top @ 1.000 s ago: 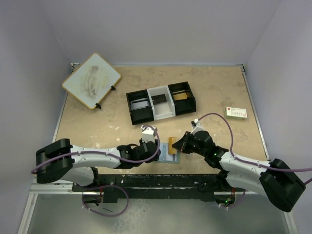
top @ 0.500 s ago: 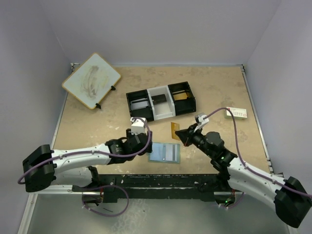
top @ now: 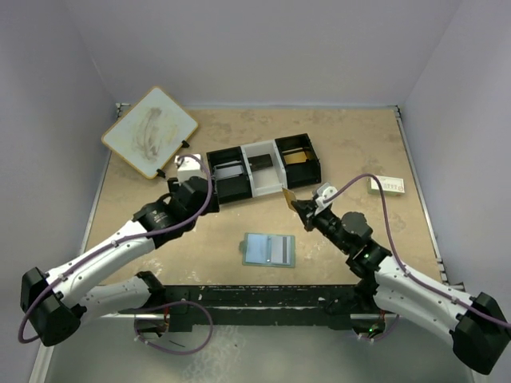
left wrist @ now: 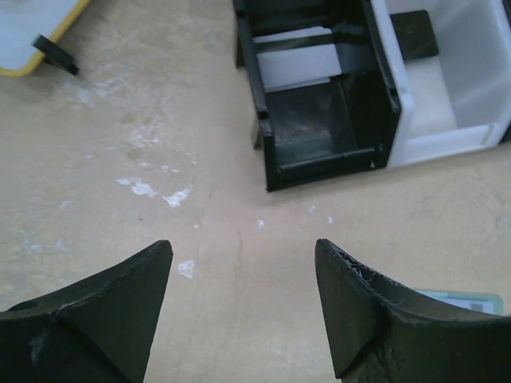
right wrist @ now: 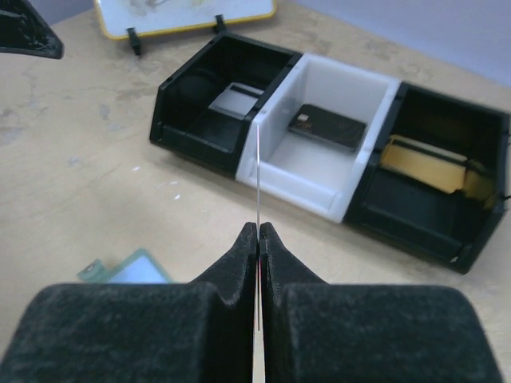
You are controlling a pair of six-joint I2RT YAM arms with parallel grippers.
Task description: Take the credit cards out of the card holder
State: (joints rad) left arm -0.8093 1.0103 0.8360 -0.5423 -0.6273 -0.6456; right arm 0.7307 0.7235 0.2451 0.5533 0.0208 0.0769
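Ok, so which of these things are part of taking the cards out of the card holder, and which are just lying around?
Job: orange-gold credit card, pinched in the right gripper; card holder, lying open; left gripper, open, empty; three-compartment tray, holding other cards.
Lying about: smudged whiteboard; white box with red and green print.

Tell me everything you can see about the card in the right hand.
The card is thin, orange-gold and plastic-looking. The shut right hand pinches one end; nothing else touches it. It is held on edge, seemingly off the table, so the wrist view shows just a fine line, pointing towards the tray.
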